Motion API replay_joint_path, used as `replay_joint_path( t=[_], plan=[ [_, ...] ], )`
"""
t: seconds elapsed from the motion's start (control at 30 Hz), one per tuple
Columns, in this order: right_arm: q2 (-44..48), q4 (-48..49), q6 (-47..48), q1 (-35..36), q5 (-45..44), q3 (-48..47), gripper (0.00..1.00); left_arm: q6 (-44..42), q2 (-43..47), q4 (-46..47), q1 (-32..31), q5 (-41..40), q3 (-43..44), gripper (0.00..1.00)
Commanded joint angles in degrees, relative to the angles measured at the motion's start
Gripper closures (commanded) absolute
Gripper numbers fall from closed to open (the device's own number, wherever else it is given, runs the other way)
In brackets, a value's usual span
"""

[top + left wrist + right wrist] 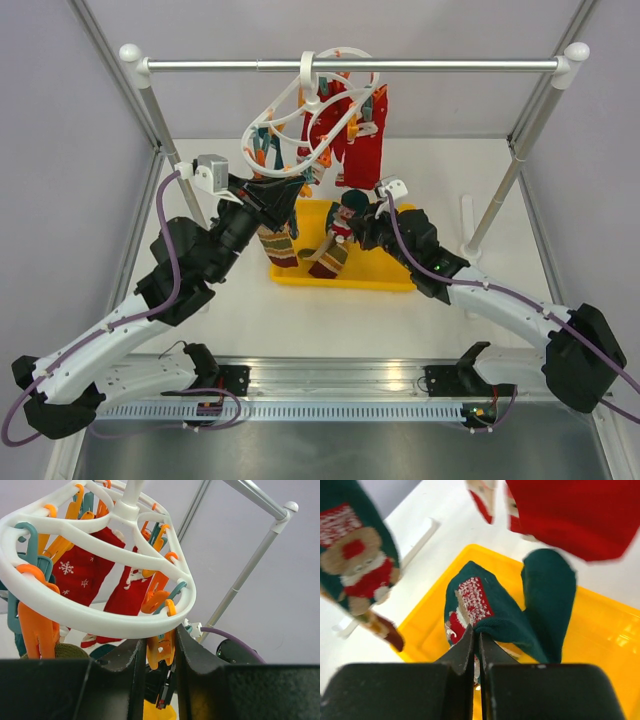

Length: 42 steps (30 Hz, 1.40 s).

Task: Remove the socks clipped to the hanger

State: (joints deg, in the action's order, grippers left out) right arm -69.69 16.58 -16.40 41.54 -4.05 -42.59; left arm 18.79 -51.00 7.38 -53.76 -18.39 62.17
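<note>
The white ring hanger [300, 112] hangs from the rail by its hook, tilted toward the left arm. Two red socks [362, 135] are clipped at its far side and also show in the left wrist view [82, 575]. My left gripper [292, 192] reaches up under the ring [100, 615], its jaws closed on an orange peg [161, 650]. A striped sock [278, 245] hangs below it. My right gripper [476, 641] is shut on the cuff of a dark teal sock [520, 615] above the yellow tray; in the top view this sock [352, 203] is by the gripper [352, 226].
The yellow tray [385, 270] sits under the hanger with a brown striped sock [328, 258] leaning in it. The metal rail [430, 65] spans the back on two slanted posts [505, 195]. Another teal printed sock [355, 560] hangs at the left of the right wrist view.
</note>
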Motion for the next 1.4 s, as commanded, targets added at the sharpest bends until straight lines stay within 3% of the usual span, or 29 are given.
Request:
replay_joint_path(
  t=[0.0, 0.17, 0.3, 0.4, 0.6, 0.83, 1.37],
  plan=[
    [0.52, -1.72, -1.35, -2.25, -2.53, -1.27, 0.99, -1.21, -0.32, 0.62, -0.21, -0.24, 2.08, 0.98],
    [-0.36, -2.25, -1.7, -3.31, -3.24, -1.0, 0.95, -0.95, -0.32, 0.45, -0.21, -0.15, 1.9, 0.98],
    [0.34, -2.61, -1.88, -3.31, -3.42, -0.57, 0.46, -0.94, -0.24, 0.36, -0.21, -0.15, 1.99, 0.98],
    [1.48, -1.2, -2.05, -3.31, -2.01, 0.05, 0.29, -0.94, -0.32, 0.27, -0.21, -0.24, 1.99, 0.98],
    [2.46, 7.14, -2.67, -2.35, 7.91, 3.82, 0.22, -0.68, -0.5, 0.27, -0.3, -0.15, 1.99, 0.98],
    [-6.85, 12.15, 5.33, 9.52, 9.5, -1.97, 0.2, -0.42, -0.94, 0.18, -0.3, -0.06, 2.34, 0.98],
    [-23.38, 25.51, -1.69, 10.67, 17.59, -9.27, 0.18, 0.46, -2.87, -0.08, -0.38, 0.46, 3.57, 0.98]
  ],
)
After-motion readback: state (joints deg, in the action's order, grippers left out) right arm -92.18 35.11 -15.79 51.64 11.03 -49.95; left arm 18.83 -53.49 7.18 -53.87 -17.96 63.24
